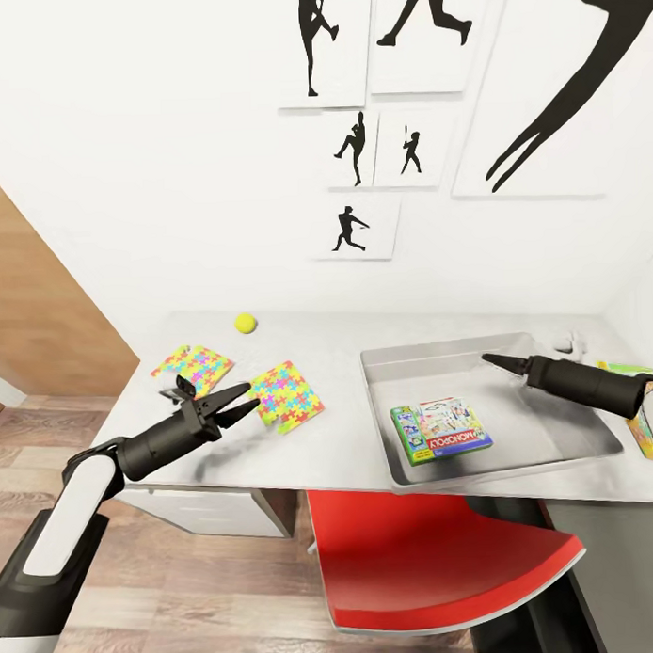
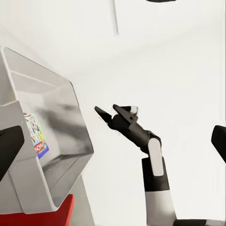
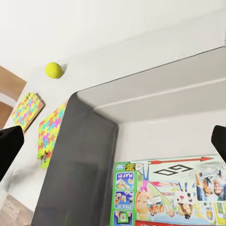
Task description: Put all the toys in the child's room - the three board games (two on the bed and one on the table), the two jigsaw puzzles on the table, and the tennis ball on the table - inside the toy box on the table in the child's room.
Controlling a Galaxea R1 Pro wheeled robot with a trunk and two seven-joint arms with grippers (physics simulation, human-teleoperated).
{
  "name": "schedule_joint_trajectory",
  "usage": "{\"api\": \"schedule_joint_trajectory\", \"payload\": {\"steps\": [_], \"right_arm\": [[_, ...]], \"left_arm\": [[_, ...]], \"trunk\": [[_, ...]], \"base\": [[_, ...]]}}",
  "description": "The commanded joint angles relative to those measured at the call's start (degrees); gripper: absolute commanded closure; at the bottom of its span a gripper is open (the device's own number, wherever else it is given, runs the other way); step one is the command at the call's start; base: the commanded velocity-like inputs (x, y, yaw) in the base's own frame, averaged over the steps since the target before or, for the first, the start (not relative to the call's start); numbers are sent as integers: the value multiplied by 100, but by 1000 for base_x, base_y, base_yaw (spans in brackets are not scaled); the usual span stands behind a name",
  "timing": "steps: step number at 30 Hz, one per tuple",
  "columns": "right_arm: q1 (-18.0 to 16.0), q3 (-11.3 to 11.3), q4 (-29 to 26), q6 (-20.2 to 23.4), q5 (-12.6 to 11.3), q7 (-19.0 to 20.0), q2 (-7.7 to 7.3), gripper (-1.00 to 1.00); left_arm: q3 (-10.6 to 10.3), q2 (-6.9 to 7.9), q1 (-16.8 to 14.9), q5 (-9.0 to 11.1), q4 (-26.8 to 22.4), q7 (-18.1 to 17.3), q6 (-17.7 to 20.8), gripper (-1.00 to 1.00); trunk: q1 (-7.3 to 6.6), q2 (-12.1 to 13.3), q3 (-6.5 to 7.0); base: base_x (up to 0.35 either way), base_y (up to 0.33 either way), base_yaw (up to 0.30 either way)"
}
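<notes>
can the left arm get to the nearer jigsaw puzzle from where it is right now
Probably yes. The left gripper hangs open just beside the nearer jigsaw puzzle, which lies flat on the table with nothing between them. Lying flat, it may be awkward to pinch.

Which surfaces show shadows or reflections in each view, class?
Head view: the left hand casts a soft shadow on the table. Left wrist view: the toy box wall mirrors grey streaks. Right wrist view: the ball shows a faint shadow.
</notes>
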Motion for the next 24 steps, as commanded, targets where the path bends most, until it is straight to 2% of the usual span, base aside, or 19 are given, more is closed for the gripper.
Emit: {"api": "schedule_joint_trajectory", "payload": {"steps": [1,3,9,24], "right_arm": [[-39,-26,-2,34,-9,69,-1,-100],[-91,-26,-2,34,-74,114,-1,-100],[-91,-26,-2,34,-74,114,-1,-100],[-91,-26,-2,34,-74,114,-1,-100]], "left_arm": [[29,-30,-3,6,-5,-39,52,-100],[94,-60,-3,6,-5,-39,116,-100],[286,-60,-3,6,-5,-39,128,-100],[298,-60,-3,6,-5,-39,128,-100]], "trunk": [[3,-10,-9],[3,-10,-9],[3,-10,-9],[3,-10,-9]], "base": [[0,0,0],[0,0,0],[0,0,0],[0,0,0]]}}
